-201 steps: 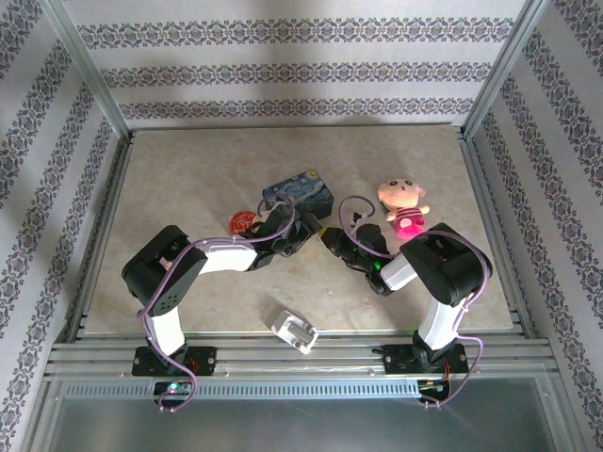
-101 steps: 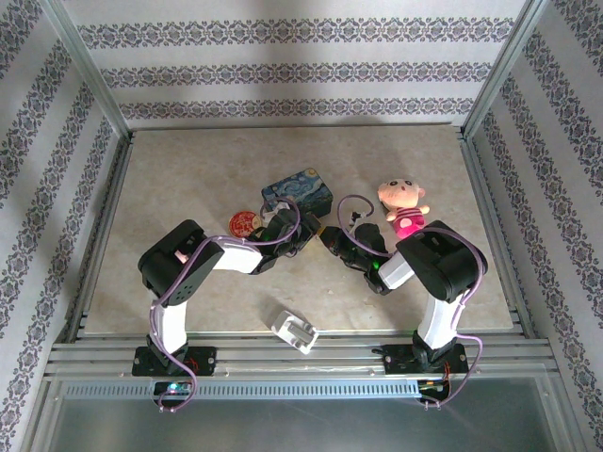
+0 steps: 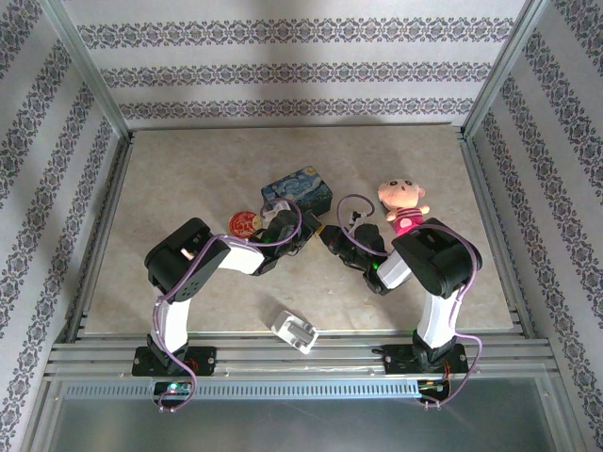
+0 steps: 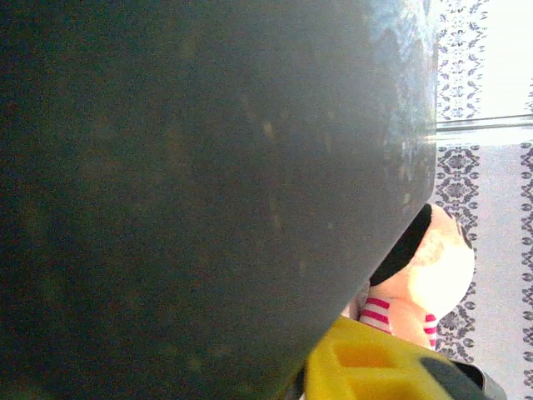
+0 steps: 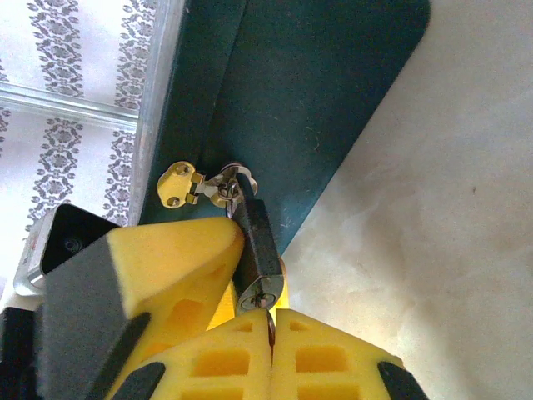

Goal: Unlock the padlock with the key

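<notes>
**Top view, left to right.** We see the red-and-gold disc, then the left gripper at the near edge of the blue painted tin. The right gripper faces it, and the plush doll sits beyond. A white plug lies at lower centre.

**Right wrist view.** The padlock sits mid-frame, its shackle through the tin's brass hasp and its keyhole facing down. One yellow finger of the left gripper touches its left side; we cannot tell whether that gripper is clamped. At the bottom edge, the right gripper's pads are pressed together on the key, just below the keyhole.
</notes>
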Controlling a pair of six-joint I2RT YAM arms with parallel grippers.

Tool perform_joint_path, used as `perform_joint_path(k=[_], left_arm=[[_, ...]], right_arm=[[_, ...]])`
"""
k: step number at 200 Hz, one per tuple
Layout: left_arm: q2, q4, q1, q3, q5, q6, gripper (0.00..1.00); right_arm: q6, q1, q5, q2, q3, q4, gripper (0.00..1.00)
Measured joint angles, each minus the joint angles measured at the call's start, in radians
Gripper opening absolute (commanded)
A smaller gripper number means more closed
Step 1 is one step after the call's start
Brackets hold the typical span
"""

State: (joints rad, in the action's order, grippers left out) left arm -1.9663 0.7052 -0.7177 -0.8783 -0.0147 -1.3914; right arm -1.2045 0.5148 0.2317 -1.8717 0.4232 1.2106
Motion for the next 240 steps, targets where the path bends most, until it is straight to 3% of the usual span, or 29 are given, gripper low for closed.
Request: perform_joint_path(k=[28, 125, 182, 240], left_arm=[[-0.003, 0.026, 0.000, 0.010, -0.009, -0.001, 0.00], [-0.002, 0.121, 0.000, 0.066, 0.000, 0.031, 0.00], [0.035, 0.154, -0.008, 0.129, 0.037, 0.032, 0.00], [0.069, 0.178, -0.014, 0.194, 0.071, 0.014, 0.00]], right_arm=[[-0.011, 0.000, -0.015, -0.005, 0.000, 0.006, 0.00], [-0.032, 0.000, 0.005, -0.006, -0.001, 0.006, 0.00], [-0.003, 0.000, 0.019, 0.058, -0.041, -0.022, 0.26], [0.085, 0.000, 0.008, 0.235, -0.177, -0.070, 0.30]])
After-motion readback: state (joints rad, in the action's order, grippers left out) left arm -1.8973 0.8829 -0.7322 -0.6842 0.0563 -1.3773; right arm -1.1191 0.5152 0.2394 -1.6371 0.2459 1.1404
